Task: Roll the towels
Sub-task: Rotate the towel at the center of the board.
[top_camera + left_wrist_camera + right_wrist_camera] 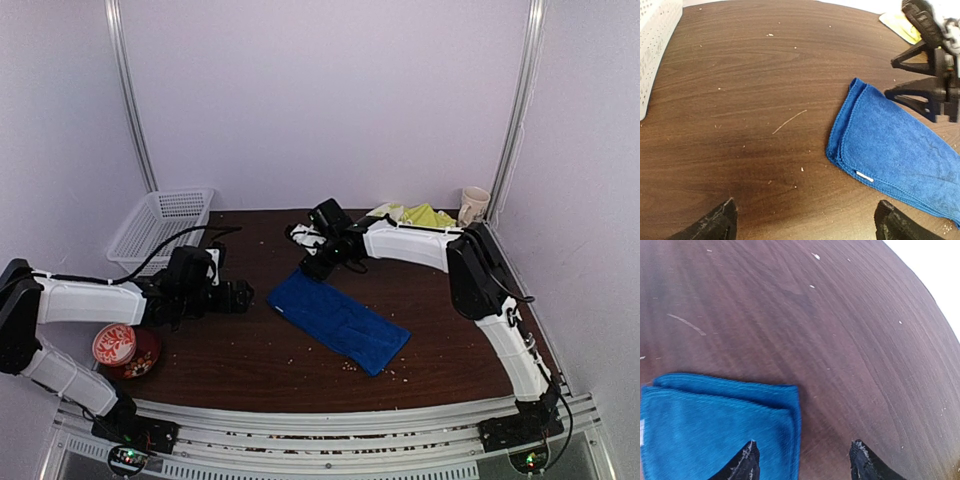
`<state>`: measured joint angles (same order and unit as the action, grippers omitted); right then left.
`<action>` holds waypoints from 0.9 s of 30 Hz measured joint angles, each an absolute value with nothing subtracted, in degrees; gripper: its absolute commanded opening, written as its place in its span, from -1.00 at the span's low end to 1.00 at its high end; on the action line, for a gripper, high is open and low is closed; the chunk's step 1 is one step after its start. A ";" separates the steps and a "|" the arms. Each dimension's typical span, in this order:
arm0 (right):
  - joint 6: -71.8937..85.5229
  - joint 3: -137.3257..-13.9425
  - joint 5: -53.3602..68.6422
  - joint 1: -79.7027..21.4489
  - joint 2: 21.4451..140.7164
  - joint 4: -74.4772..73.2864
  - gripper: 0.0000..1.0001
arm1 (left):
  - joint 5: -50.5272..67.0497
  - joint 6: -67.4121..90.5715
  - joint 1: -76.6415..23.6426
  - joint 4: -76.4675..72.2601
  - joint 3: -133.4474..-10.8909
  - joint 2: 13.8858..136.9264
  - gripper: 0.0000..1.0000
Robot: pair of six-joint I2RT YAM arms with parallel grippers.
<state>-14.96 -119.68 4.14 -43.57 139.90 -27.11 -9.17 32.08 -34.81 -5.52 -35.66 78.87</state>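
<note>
Blue terry towel (340, 320) lies folded flat on the table (250, 360), the yellow-green towel (420, 214) bunched at the far right. Right gripper (802, 447) hovers over the blue one's far end, left gripper (807, 210) nearby (both parted, empty). We expect a shallow pinch to turn the cloth straight, keeping it folded.

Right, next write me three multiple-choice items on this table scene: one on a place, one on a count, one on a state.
1. Where is the yellow-green towel?
A. far right corner, by the mug
B. near left edge
C. dead centre

2. How many towels lie on the table?
A. one
B. two
C. four

3. The blue towel is
A. rolled tight
B. folded flat
C. lifted off the table

Answers: 1 A, it sits beside the mug; 2 B, one blue, one yellow-green; 3 B, its layered edges lie flat.
</note>
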 measured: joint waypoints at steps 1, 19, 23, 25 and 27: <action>-14.96 -119.79 3.55 -43.57 140.38 -26.61 0.25 | -9.17 32.10 -34.83 -5.54 -35.44 78.52 0.96; -14.66 -129.64 -15.42 -39.83 150.63 -22.37 0.57 | -8.88 30.61 -34.89 -6.17 -35.33 78.22 0.96; -15.68 -133.19 -19.35 -34.74 152.94 -21.63 0.63 | -8.71 28.77 -34.96 -6.72 -35.38 79.05 0.96; -16.91 -133.51 -19.27 -32.77 152.94 -21.65 0.77 | -8.54 27.09 -34.98 -7.20 -35.48 79.88 0.96; -18.31 -134.04 -17.85 -30.83 152.75 -21.96 0.80 | -8.47 25.08 -34.98 -7.29 -36.12 80.86 0.96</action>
